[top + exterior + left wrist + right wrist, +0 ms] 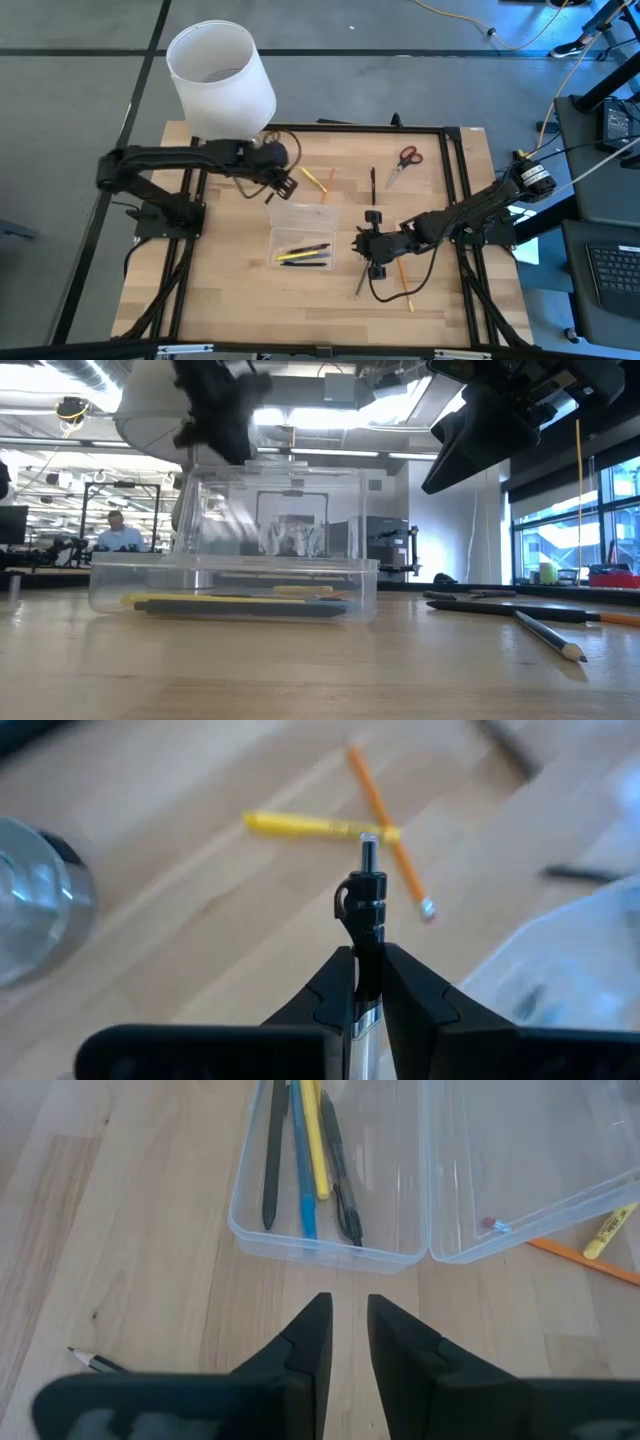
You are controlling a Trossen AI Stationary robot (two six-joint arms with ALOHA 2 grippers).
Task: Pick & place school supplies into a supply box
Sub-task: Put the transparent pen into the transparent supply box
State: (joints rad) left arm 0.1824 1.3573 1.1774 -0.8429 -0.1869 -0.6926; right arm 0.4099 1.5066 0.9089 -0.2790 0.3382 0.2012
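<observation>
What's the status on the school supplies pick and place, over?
Left gripper shut on a pen, near the supply box. Right gripper empty, slightly parted, facing the box. Nothing blocking.

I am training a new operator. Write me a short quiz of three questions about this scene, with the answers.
1. True or false: the right claw, near the box, holds nothing.
2. What does the left claw hold? A. a pen B. scissors C. nothing
3. Fill in: on the table, the orange pencil lies across a ____ marker.

Key: 1 true; 2 A; 3 yellow.
</observation>
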